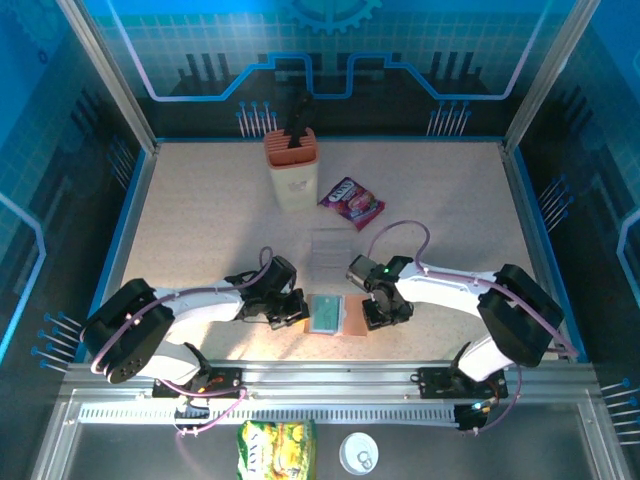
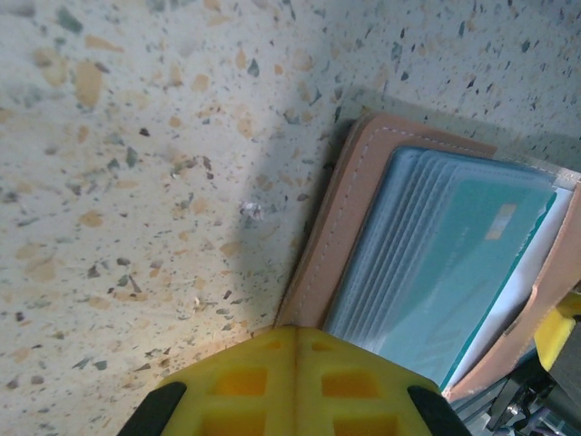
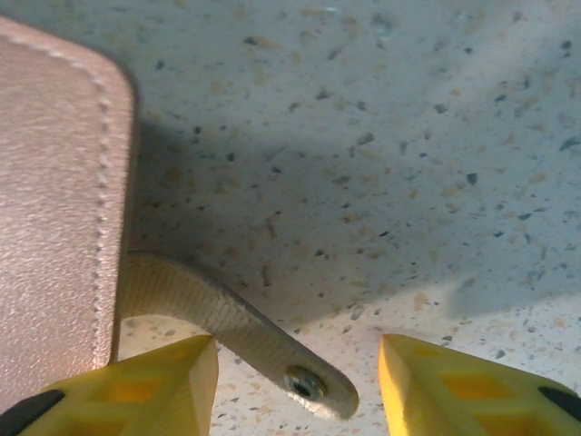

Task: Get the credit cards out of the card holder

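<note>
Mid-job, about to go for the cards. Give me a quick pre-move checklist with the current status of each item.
1. Card holder lying open on the table: ok.
2. Teal card exposed in the sleeves: ok.
3. Left pincer shut at the holder's cover edge; pinning it down: cannot tell.
4. Right pincer open, snap tab between its fingers, ungripped: ok.
5. Cards out of holder: not ok.

The card holder (image 3: 54,200) runs off the left edge of the right wrist view. In the left wrist view its right side is cut off, and the credit cards (image 2: 454,263) sit mostly behind cloudy sleeves (image 2: 381,245), possibly several stacked.
</note>
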`<state>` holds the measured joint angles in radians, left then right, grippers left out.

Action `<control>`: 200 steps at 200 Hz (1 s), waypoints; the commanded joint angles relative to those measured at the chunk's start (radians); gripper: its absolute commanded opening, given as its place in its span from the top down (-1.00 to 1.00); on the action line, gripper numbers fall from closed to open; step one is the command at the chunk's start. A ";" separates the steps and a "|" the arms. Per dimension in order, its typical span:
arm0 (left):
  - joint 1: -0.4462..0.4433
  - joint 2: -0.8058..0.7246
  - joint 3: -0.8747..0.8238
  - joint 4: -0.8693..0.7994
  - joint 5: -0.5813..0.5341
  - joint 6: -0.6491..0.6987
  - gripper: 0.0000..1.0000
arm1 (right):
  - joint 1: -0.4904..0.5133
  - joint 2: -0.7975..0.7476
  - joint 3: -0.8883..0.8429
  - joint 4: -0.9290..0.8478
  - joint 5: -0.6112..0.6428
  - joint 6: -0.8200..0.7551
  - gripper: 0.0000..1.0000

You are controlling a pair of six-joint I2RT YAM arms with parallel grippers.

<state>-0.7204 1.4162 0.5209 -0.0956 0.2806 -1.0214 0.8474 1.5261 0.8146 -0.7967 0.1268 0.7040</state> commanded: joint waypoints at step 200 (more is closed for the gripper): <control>-0.008 0.004 -0.014 -0.081 0.003 0.003 1.00 | 0.159 -0.072 0.464 -0.185 0.013 0.013 -0.02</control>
<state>-0.7204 1.4124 0.5205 -0.0994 0.2806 -1.0210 0.9440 1.4040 1.2129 -0.9939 0.1684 0.7116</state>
